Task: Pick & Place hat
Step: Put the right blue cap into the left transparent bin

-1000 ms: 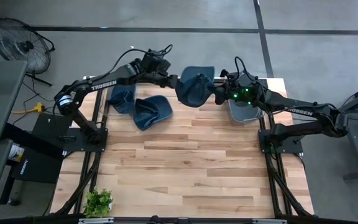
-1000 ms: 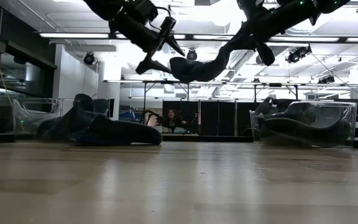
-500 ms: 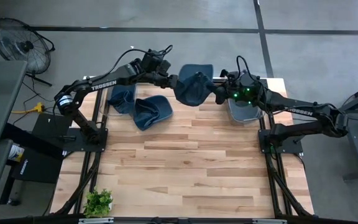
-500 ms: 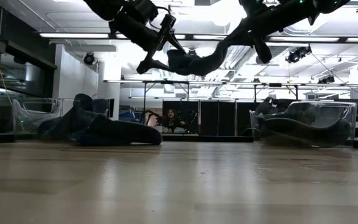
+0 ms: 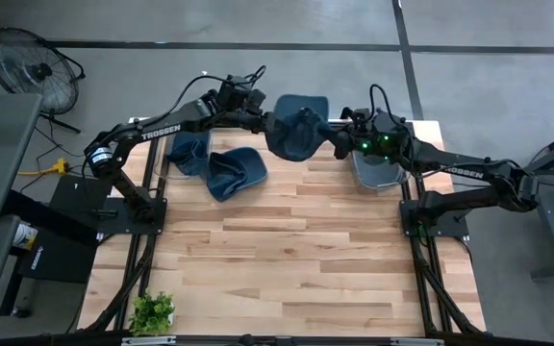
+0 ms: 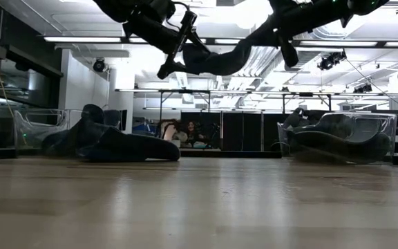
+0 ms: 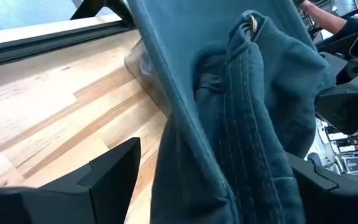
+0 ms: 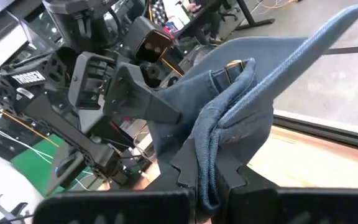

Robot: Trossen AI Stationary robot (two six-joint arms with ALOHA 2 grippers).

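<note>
Since 1 s ago, denim cap (image 5: 294,133) lifted higher, nudged toward tabletop's (image 5: 287,259) far edge. Only right claw (image 5: 335,144) clamps it, left claw still open around cap's other side. Step: mid-air handover. Next: left claw closes.

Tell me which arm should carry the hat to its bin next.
Left, probably. The right gripper is shut on the hat in mid-air, beside the right clear bin; the left gripper is open around it, not yet gripping.
</note>
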